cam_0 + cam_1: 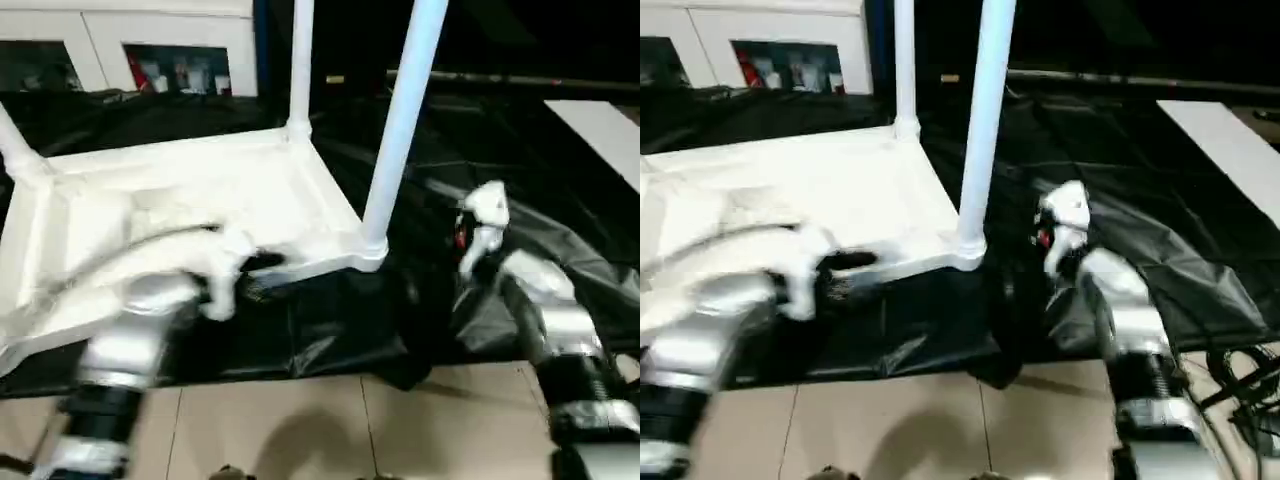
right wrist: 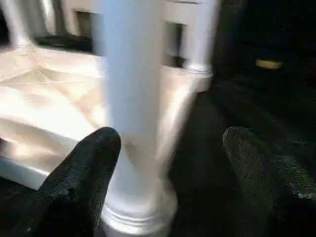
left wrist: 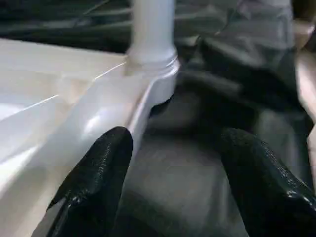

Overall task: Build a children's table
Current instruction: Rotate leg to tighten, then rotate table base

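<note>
The all-white plastic children's table (image 1: 200, 200) lies upside down on black sheeting (image 1: 520, 230), legs pointing up. Left gripper (image 3: 173, 182), jaws apart, straddles its near edge; right gripper (image 2: 168, 182), jaws apart, is beside the near corner leg (image 1: 400, 130).

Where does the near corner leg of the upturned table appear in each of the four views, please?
Left eye: near corner leg right of centre.
Right eye: leg at centre.
Left wrist: top centre.
Right wrist: centre-left.
Shared landmark: its ringed corner socket on the black sheet.
</note>
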